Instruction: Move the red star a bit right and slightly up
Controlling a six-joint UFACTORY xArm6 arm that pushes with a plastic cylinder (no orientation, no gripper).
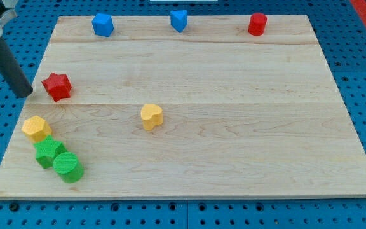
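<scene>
The red star (56, 86) sits near the left edge of the wooden counter (234, 159), well above the yellow hexagon block (36, 128) and far left of the yellow heart block (151, 116). The tool, a bare rod, cannot clench or release anything; its tip (25, 94) stands just left of the star, close beside it, whether touching I cannot tell. The star looks light, rigid and likely to slide easily on smooth wood. Its points could make it spin, so I judge a push through its left, slightly lower side is best.
</scene>
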